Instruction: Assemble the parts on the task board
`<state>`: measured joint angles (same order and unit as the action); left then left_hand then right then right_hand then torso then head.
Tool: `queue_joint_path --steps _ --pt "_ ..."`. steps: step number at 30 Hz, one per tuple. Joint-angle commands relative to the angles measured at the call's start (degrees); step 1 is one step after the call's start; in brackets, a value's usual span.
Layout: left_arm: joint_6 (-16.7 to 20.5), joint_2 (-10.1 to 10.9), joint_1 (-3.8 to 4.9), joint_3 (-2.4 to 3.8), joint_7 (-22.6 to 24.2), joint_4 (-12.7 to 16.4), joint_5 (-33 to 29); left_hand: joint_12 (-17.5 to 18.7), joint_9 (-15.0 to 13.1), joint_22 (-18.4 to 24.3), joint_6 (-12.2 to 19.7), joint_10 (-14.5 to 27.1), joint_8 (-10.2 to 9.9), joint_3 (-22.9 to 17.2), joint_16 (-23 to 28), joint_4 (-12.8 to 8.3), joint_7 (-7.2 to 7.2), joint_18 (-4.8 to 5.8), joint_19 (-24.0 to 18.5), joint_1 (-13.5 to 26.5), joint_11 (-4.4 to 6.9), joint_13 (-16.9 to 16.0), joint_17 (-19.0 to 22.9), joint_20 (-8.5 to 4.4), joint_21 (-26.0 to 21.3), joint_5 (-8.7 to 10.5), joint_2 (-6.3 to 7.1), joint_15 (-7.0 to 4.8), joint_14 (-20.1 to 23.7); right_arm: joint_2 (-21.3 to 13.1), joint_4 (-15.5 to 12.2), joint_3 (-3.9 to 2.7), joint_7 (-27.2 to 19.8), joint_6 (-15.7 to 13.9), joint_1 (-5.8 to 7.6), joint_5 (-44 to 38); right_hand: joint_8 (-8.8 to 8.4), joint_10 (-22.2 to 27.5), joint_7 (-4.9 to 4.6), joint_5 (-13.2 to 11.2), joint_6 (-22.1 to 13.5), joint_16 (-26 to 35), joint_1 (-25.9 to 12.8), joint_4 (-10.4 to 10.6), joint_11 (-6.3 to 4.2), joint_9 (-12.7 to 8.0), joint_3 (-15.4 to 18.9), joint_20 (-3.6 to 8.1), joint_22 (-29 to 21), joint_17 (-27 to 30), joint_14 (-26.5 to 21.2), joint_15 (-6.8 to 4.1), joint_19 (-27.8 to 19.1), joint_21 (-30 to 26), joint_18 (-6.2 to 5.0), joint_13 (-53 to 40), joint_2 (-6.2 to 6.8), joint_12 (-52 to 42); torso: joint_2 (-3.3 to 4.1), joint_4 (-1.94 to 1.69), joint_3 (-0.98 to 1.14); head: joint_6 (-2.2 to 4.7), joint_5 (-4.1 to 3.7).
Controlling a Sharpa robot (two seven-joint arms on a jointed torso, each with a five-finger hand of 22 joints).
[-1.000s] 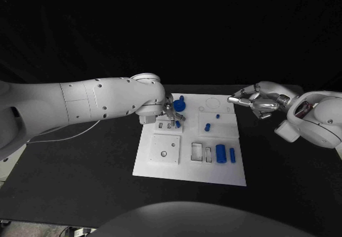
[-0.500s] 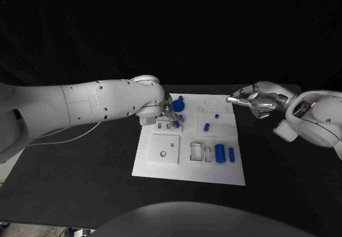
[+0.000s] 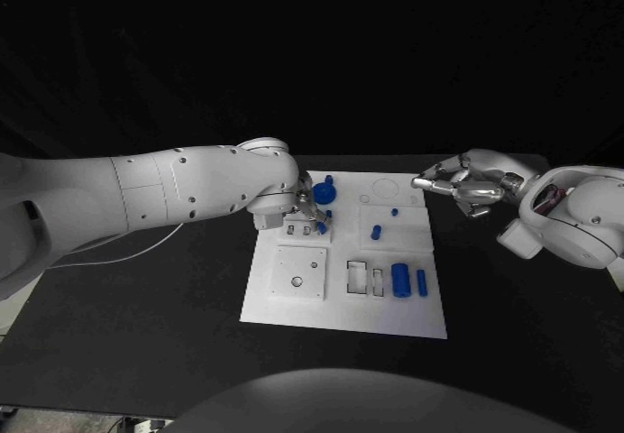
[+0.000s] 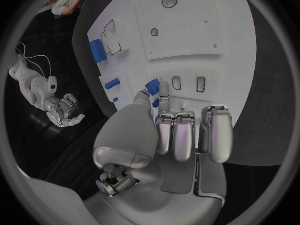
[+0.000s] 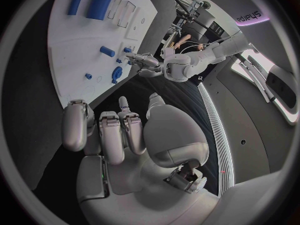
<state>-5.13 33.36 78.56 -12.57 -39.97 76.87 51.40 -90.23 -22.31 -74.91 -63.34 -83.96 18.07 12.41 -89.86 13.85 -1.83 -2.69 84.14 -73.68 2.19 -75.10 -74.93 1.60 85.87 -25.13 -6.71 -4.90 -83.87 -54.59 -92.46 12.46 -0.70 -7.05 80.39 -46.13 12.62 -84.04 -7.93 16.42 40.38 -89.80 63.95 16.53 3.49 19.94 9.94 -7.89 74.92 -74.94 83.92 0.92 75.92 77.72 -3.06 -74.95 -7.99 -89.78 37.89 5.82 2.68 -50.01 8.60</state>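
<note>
Task board point(image 3: 299, 302), white, flat at centre of black worktop point(image 3: 156, 343), blue parts spread over its upper and right sides. Seemingly mid-insertion: left robot hand point(image 3: 307, 211) pinching a small blue part point(image 3: 321, 216) at the board's 10 o'clock slots point(image 4: 187, 83), needing a straight, aligned press down next. Right robot hand point(image 3: 459, 188) curled on nothing off the 2 o'clock corner.
</note>
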Motion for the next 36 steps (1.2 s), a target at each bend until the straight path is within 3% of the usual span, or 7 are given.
queue_joint_path --steps 1,24,29,36 --pt "0.6 -0.2 -0.05 0.04 -7.1 0.1 -0.5 0.2 -0.3 -6.1 0.2 -6.0 -0.3 -0.6 -0.1 -0.2 0.28 0.55 0.5 -1.1 0.42 -14.9 -15.1 -0.44 -0.3 -0.15 0.09 -0.43 -6.1 0.1 0.0 0.01 -0.1 1.0 -0.1 0.0 -0.04 -6.0 -0.24 0.3 0.4 -0.2 0.6 -0.1 0.29 -0.1 0.4 0.04 10.0 -15.1 6.1 0.47 -0.3 -0.3 -0.8 -15.0 -0.04 -0.2 -0.01 0.02 0.0 0.01 0.07" --pt "2.1 0.1 -0.14 0.05 -6.4 0.4 0.3 0.2 -2.4 -6.2 0.4 -6.0 -1.3 -5.1 -0.1 -2.1 0.51 0.54 0.5 -5.3 0.63 -14.9 -15.1 -0.68 -0.5 -0.35 1.66 -0.65 -6.1 0.1 0.3 0.01 0.1 1.1 -0.32 0.0 0.22 -6.0 -0.37 2.0 0.9 -0.2 3.0 -0.5 0.4 -0.2 0.2 -0.08 9.6 -15.1 6.1 0.56 -1.2 -1.2 -1.03 -15.0 -0.17 -0.2 -0.04 -0.13 -0.04 0.01 -0.11" --pt "2.8 1.2 -0.13 0.07 -6.3 2.0 3.0 0.2 -3.0 -6.1 0.3 -6.0 -1.4 -6.7 -0.1 -2.6 0.61 0.51 0.5 -6.3 0.74 -14.9 -15.1 -0.76 -0.6 -0.51 2.4 -0.75 -6.1 0.0 0.4 0.01 0.1 1.1 -0.39 0.0 0.23 -6.0 -0.37 2.2 1.0 -0.2 3.2 -0.6 0.4 -0.2 0.2 -0.08 9.6 -15.1 6.1 0.56 -1.2 -1.2 -1.04 -15.0 -0.16 -0.2 -0.02 -0.12 -0.09 0.01 -0.02" --pt "3.6 3.2 -0.06 0.16 -6.8 4.5 5.1 0.2 -3.7 -6.2 0.1 -6.0 -1.6 -8.7 -0.1 -2.6 0.67 0.53 0.6 -6.7 0.83 -14.9 -15.1 -0.84 -0.6 0.87 3.22 -0.84 -6.1 -0.2 0.4 0.01 0.2 1.2 -0.49 0.0 0.24 -6.0 -0.38 2.3 1.0 -0.2 3.4 -0.6 0.4 -0.2 0.2 -0.08 9.6 -15.1 6.1 0.56 -1.4 -1.3 -1.07 -15.0 -0.15 -0.2 -0.15 -0.23 0.0 0.01 0.1"
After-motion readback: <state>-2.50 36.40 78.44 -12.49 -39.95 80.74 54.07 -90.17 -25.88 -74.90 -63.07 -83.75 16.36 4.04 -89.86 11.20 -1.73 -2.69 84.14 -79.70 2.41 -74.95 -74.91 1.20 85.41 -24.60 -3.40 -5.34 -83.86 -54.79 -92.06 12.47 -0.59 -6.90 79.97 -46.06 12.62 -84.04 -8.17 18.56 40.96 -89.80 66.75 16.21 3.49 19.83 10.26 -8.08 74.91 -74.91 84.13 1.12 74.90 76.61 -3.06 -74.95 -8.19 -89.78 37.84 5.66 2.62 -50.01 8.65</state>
